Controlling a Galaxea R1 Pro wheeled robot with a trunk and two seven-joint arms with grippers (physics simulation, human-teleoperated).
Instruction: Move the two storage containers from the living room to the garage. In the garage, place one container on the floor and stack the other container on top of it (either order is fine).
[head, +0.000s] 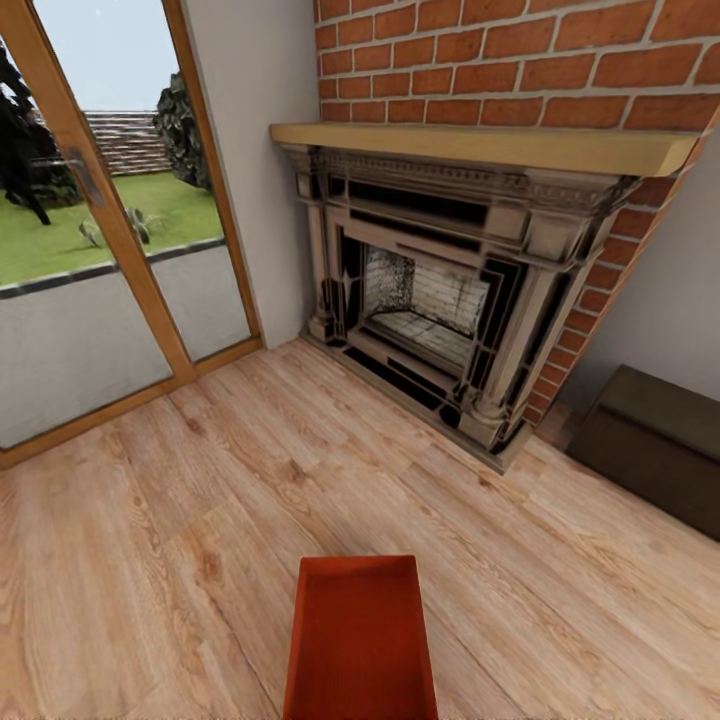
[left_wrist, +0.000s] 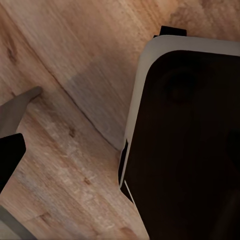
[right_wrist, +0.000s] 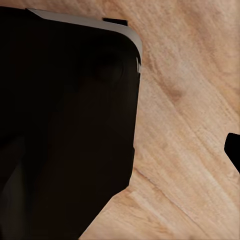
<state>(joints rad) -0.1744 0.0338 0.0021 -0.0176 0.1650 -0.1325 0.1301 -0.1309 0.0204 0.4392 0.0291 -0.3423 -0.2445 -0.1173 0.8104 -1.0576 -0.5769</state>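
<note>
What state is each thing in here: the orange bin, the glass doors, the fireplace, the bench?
storage container: upright on the wood floor, open-topped, empty
glass doors: shut
fireplace: unlit, firebox bare
bench: against the wall, nothing on the part that shows
left pincer: open or shut, cannot tell

Both wrists aimed floorward beside dark robot base (left_wrist: 190, 140); tool fingers (left_wrist: 10, 155) barely visible (state unclear).

1 red-orange storage container (head: 360, 640), open-topped with low straight walls, sits low in the head view. Light wood-plank floor (head: 180, 560) surrounds it.
</note>
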